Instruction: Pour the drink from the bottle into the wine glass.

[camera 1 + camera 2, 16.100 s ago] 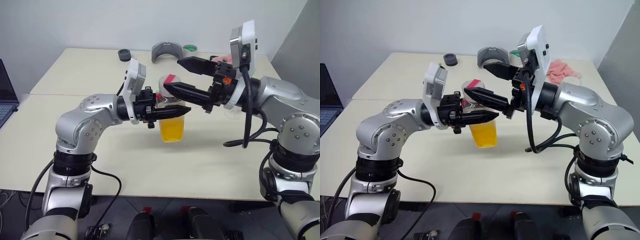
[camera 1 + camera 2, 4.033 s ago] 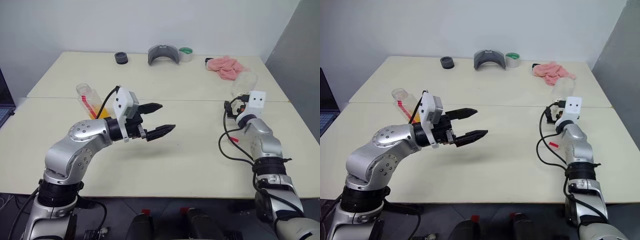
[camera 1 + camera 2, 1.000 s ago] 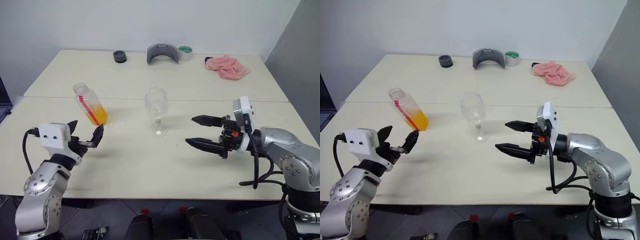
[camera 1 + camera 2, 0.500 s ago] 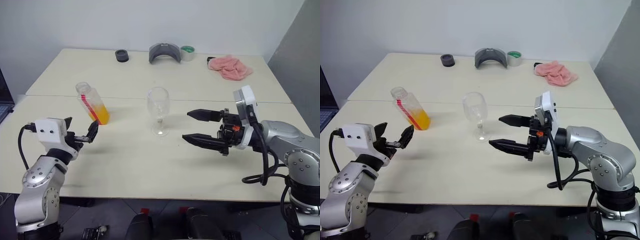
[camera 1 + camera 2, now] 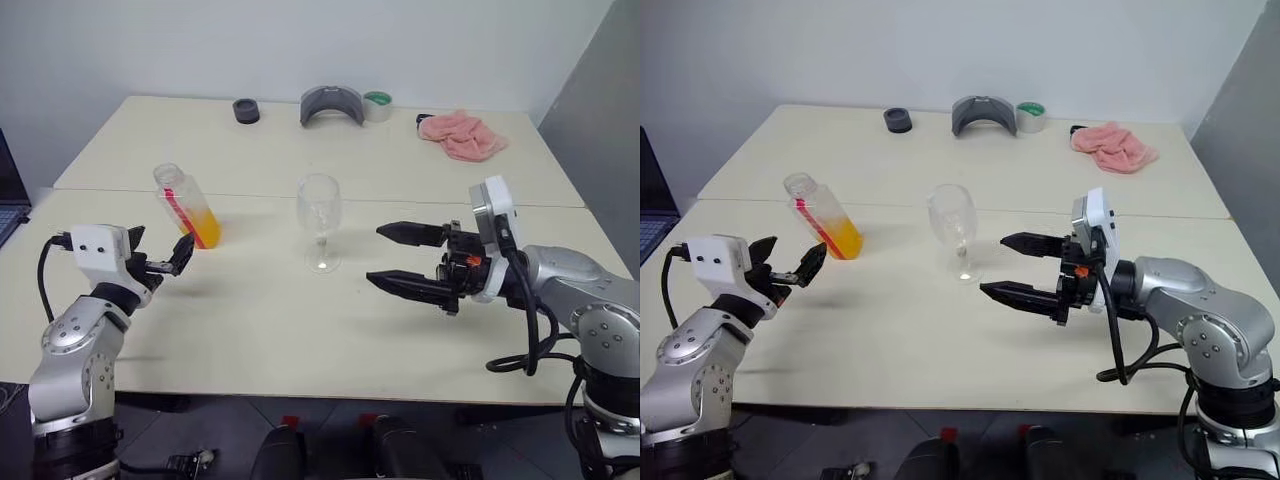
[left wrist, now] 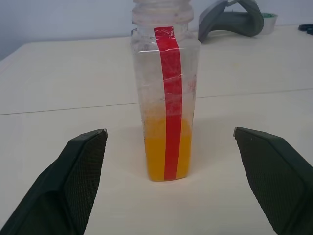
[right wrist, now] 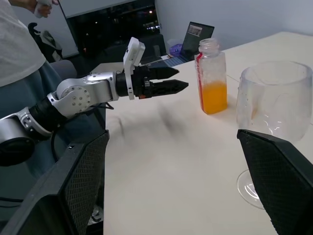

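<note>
Office-like lab, plain white wall (image 5: pixel 300 40), pale tables (image 5: pixel 300 330), laptop (image 7: pixel 198 30), seated person (image 7: pixel 19 63)

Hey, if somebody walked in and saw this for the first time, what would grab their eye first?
Probably the bottle with its orange drink and red strip, uncapped, on the table's left side, with the left gripper just short of it, jaws open. Next, the empty wine glass at the centre, with the right gripper open beside it. A pink cloth lies at the far right.
</note>
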Controlling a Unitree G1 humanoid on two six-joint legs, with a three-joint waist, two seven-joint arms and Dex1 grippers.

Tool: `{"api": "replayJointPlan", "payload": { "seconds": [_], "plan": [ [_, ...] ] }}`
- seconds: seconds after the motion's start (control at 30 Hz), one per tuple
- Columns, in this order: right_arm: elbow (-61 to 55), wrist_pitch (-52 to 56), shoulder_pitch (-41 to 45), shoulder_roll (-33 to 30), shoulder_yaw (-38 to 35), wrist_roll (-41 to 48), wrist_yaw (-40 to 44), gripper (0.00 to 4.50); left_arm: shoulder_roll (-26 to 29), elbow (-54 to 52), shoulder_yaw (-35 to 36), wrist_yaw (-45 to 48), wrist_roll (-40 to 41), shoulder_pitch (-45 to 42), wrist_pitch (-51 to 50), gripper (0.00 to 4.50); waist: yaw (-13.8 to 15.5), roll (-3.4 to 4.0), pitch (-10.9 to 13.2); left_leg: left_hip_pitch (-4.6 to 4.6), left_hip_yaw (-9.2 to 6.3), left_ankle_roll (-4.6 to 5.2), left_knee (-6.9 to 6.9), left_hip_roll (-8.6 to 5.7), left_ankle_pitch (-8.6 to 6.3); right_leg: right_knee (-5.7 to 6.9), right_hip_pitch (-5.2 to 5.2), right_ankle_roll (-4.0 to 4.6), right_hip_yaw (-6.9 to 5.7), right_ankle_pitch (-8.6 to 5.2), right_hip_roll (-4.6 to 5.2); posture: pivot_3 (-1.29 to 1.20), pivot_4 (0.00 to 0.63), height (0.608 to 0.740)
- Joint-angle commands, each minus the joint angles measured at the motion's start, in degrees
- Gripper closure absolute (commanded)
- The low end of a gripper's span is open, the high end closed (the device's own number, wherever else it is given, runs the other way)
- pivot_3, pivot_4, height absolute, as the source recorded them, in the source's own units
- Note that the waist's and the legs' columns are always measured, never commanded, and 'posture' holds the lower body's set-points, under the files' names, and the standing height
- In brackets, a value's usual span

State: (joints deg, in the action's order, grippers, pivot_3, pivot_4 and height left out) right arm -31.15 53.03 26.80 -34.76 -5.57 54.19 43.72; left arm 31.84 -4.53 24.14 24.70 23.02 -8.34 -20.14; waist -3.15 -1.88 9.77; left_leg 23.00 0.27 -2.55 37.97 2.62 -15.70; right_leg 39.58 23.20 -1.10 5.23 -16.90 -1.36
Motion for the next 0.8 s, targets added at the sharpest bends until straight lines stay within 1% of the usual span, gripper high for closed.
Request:
{"api": "replayJointPlan", "payload": {
  "seconds": [0.03,0.3,0.5,0.63,0.8],
  "plan": [
    [-1.30,-1.13,0.66,-0.21,-0.54,1.29,-0.45,0.03,1.44,3.42,-0.27,1.38,-1.34,-3.06,3.50,0.00,0.02,-0.01,0.00,0.00,-0.01,0.00,0.00,0.01,0.00,0.00,0.00,0.00,0.01,0.00,0.00,0.00,0.150,0.740],
    [-1.95,-0.18,2.34,-0.49,-0.62,2.73,-2.58,0.03,2.22,15.29,-3.16,5.18,-4.32,-9.42,9.49,0.00,0.07,-0.01,0.01,0.01,0.00,0.00,0.00,0.00,0.00,0.00,0.00,0.00,-0.09,0.00,0.01,0.00,0.150,0.740],
    [-3.50,1.26,4.09,-0.24,-0.22,5.16,-6.07,0.03,2.28,21.23,-4.87,6.76,-5.54,-12.74,12.90,0.00,0.09,-0.02,0.01,0.05,-0.03,0.00,0.00,0.01,0.00,-0.02,0.02,0.01,-0.10,0.00,0.11,0.00,0.150,0.740],
    [-4.25,1.50,4.56,0.82,0.89,5.92,-8.64,0.03,1.67,28.10,-6.02,6.01,-7.18,-17.88,16.37,0.00,0.29,-0.04,0.00,0.06,-0.07,0.00,0.01,0.01,0.00,-0.01,0.02,0.00,-0.13,0.01,0.12,0.00,0.150,0.740],
    [-4.27,0.64,4.76,0.77,2.61,5.12,-9.22,0.03,1.78,38.75,-7.46,5.71,-9.77,-25.14,22.19,0.00,0.35,-0.05,0.00,0.07,-0.04,0.00,0.01,-0.04,0.00,-0.01,0.02,0.00,-0.21,0.01,0.12,0.00,0.150,0.740]
  ]
}}
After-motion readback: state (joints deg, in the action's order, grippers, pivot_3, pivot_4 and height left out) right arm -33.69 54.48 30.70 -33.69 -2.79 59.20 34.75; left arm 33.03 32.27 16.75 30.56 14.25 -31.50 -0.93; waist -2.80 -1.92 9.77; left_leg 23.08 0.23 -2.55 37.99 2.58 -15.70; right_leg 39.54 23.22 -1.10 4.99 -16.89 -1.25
